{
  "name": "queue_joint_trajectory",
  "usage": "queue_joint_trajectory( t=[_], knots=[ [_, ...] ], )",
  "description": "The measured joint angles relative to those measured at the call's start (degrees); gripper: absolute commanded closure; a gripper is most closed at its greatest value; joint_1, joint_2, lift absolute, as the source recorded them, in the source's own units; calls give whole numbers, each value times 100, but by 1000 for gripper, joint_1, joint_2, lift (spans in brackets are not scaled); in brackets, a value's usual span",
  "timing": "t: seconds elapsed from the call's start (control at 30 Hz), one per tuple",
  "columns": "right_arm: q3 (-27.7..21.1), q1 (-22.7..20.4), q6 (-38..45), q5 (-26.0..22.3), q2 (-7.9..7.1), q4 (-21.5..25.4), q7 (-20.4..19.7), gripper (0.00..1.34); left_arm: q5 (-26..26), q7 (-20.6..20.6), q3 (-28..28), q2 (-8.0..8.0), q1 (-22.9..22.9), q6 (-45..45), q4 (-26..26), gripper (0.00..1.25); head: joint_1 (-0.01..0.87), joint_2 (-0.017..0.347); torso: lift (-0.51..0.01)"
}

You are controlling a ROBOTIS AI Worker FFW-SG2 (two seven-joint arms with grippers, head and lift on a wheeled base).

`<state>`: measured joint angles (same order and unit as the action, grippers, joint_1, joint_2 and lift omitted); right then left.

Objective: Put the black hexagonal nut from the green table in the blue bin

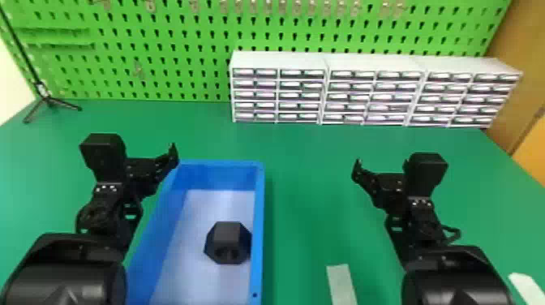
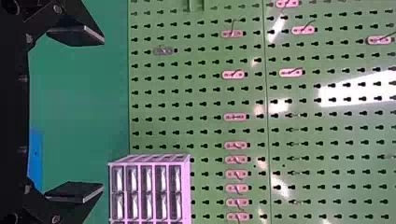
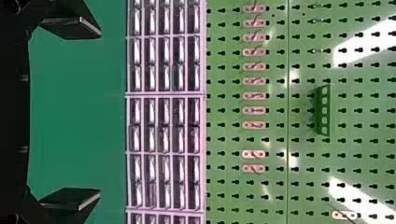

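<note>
The black hexagonal nut [image 1: 228,242] lies inside the blue bin [image 1: 259,227], on its pale floor against the right wall. My left gripper [image 1: 172,156] is over the bin's back left corner, away from the nut. In the left wrist view the left gripper [image 2: 100,114] has its two fingers wide apart, nothing between them. My right gripper [image 1: 357,168] is above the green table [image 1: 308,186], to the right of the bin. Seen from its own wrist, the right gripper [image 3: 99,114] is open too, its fingers holding nothing.
White drawer cabinets [image 1: 280,97] line the table's back edge before a green pegboard [image 1: 170,52]. A black tripod [image 1: 48,100] stands at the back left. A pale strip [image 1: 342,284] lies on the table near the front, and another [image 1: 527,288] is at the right.
</note>
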<state>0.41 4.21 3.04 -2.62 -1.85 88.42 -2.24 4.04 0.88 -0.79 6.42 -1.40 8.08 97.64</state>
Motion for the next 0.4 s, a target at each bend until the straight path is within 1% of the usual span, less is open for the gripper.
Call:
queue_joint_trajectory(
  t=[0.4],
  knots=[
    [20, 0, 18, 7, -7, 0, -1, 105, -9, 0, 12, 0, -9, 0, 1, 173, 683, 28, -96]
  ],
)
